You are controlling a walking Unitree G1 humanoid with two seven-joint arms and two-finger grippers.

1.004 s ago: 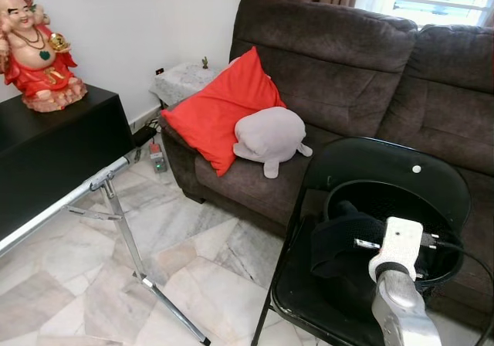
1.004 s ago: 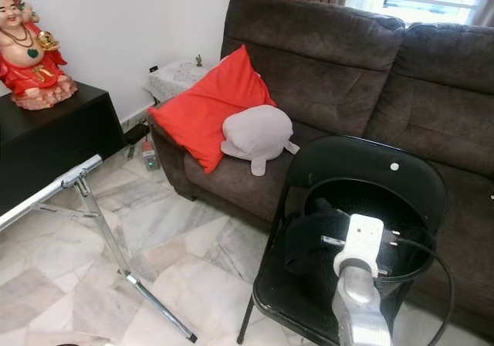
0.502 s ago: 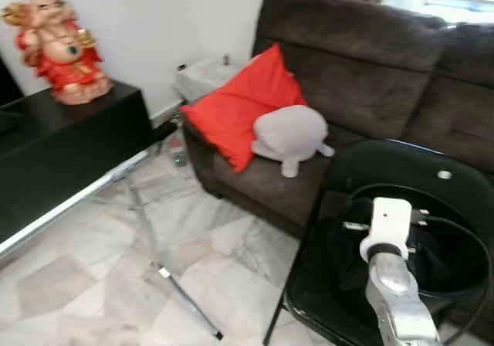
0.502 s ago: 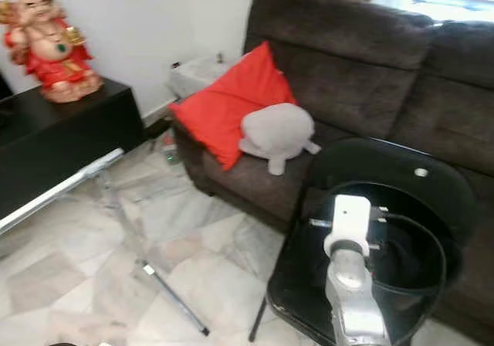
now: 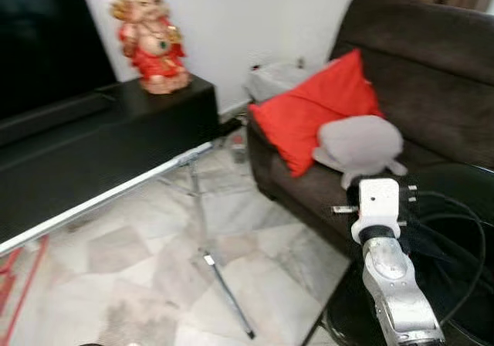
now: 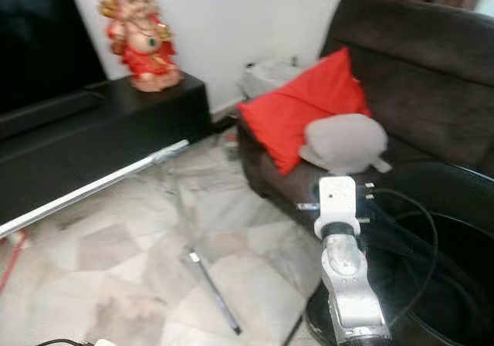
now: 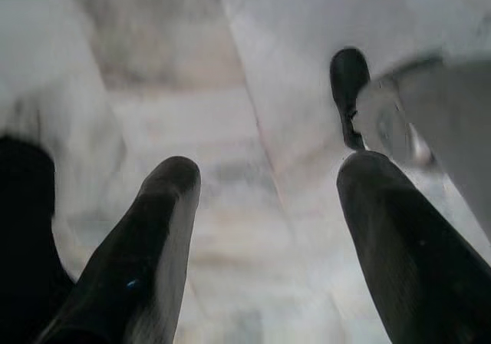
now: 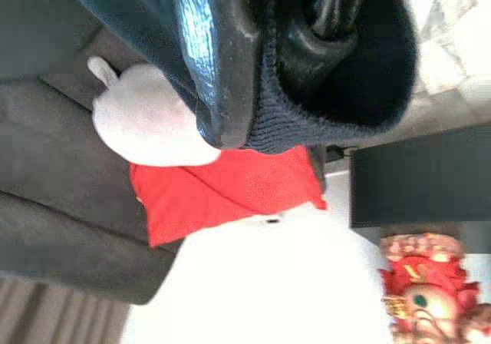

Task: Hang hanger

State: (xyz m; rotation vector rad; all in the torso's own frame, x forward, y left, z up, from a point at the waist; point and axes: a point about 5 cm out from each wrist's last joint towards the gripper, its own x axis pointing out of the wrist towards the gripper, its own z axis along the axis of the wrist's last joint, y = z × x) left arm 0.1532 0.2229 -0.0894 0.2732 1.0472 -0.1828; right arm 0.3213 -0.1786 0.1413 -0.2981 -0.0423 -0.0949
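Patience matters here, because the head views are smeared and you are not yet squared up to the silver rail point(image 5: 116, 195) of the clothes rack, which runs low across the marble floor point(image 5: 139, 284) in front of the black cabinet point(image 5: 100, 137). That rail is most likely where the hanger belongs.

Your right arm point(image 5: 390, 284) is raised in front of you, over the edge of the black chair point(image 5: 463, 284). In its wrist view, one of the gripper's own fingers, glossy and black, sits right against the camera with dark knit cloth point(image 8: 307, 121) bunched round it. You cannot tell from any view whether the right gripper is closed on the cloth, so check the hold before you carry it anywhere.

Your left gripper point(image 7: 261, 229) hangs over the floor with its two fingers point(image 7: 153, 229) spread wide and nothing between them.

Face the rail squarely, let the picture settle, then bring the hook in from above the bar, clear of the rack's leg point(image 5: 224, 292). Keep the cloth off the red cushion point(image 5: 324, 110) and the black cable point(image 5: 455, 230).
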